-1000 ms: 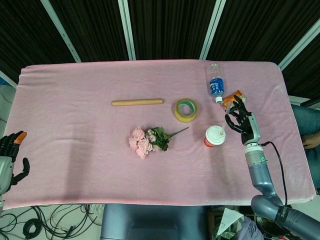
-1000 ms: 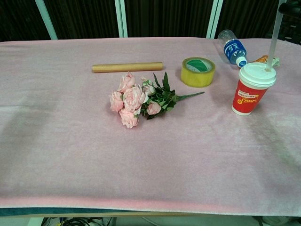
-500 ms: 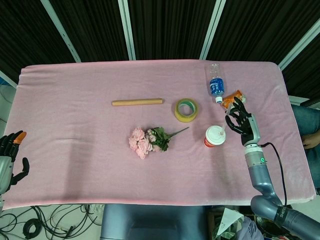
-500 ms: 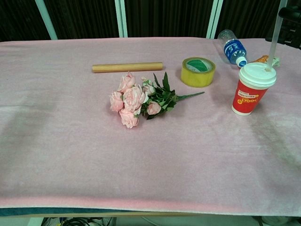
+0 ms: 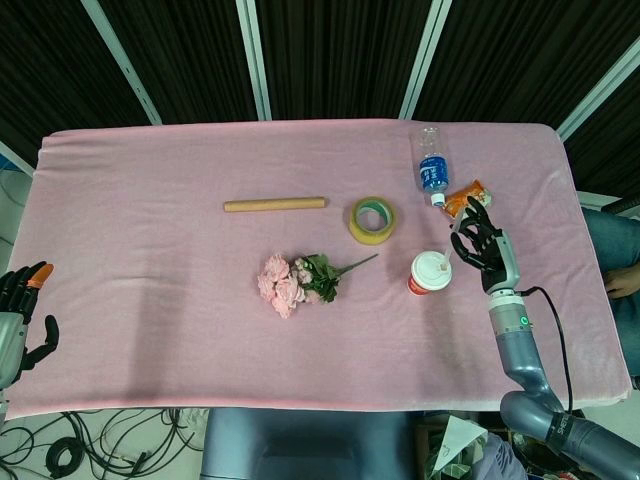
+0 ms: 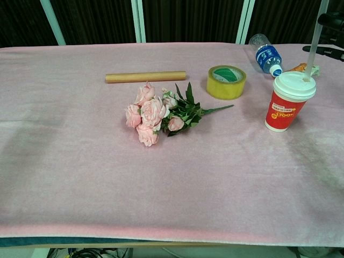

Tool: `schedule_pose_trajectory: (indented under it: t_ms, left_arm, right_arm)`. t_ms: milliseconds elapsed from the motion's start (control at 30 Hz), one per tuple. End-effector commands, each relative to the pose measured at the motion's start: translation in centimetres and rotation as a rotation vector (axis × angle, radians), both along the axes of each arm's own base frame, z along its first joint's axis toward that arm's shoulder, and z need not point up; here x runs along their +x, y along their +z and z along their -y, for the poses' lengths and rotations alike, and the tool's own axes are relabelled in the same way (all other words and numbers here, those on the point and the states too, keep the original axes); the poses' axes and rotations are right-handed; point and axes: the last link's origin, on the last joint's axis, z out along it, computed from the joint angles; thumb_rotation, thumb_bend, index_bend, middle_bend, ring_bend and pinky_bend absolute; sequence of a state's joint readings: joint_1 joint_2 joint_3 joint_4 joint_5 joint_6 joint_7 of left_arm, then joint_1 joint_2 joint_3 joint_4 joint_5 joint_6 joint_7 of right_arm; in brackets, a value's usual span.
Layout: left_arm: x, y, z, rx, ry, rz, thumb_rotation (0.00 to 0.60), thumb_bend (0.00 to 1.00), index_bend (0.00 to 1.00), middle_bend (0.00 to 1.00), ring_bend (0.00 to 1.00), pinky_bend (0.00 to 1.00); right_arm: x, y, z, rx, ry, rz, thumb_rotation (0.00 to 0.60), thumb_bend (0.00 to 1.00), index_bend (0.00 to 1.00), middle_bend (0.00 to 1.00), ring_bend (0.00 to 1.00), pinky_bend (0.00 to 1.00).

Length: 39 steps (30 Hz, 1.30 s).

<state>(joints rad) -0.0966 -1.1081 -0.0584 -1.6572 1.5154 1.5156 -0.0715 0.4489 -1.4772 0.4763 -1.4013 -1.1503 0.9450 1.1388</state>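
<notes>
The paper cup (image 5: pixel 430 272) stood just left of the right hand (image 5: pixel 481 247), light and easily crushed; best held round its middle. The thin straw (image 6: pixel 312 40) rose from its lid between the fingers (image 5: pixel 464 240), seemingly pinched, though I couldn't tell for sure. The left hand (image 5: pixel 20 318) hung spread and empty by the table's left edge.

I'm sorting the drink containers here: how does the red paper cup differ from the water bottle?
The red paper cup stands upright; the water bottle lies on its side. The cup is opaque red with a white lid and a straw; the bottle is clear with a blue label and a white cap. The cup sits nearer the right robot hand, the bottle further back. Both rest on the pink tablecloth.
</notes>
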Motion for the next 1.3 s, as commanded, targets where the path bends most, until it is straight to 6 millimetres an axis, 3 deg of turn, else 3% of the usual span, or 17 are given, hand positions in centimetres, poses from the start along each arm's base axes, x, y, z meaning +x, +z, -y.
schedule_pose_trajectory:
  t_ms: [33,900,1167,1300]
  left_arm:
    - [0.0,0.0,0.0,0.000,0.000,0.000,0.600,0.65,0.04,0.04,0.00,0.00]
    - [0.0,0.0,0.0,-0.005,0.006,-0.003,0.600,0.65,0.04,0.04,0.00,0.00]
    - [0.0,0.0,0.0,-0.005,0.007,-0.004,0.600,0.65,0.04,0.04,0.00,0.00]
    - [-0.1,-0.1,0.0,-0.006,0.009,-0.005,0.600,0.65,0.04,0.04,0.00,0.00]
  right_arm:
    - [0.0,-0.2,-0.1,0.000,0.007,0.002,0.600,0.33,0.66,0.04,0.05,0.21]
    - [-1.6,-1.7,-1.0,0.018,0.019,0.005,0.600,0.33,0.65,0.04,0.05,0.21]
    - [-1.8,-2.0,-1.1,0.044,0.046,-0.024,0.600,0.23,0.22,0.02,0.03,0.21]
    - [-1.6,-1.8,-1.3,0.055,0.080,-0.034,0.600,0.20,0.12,0.00,0.02,0.21]
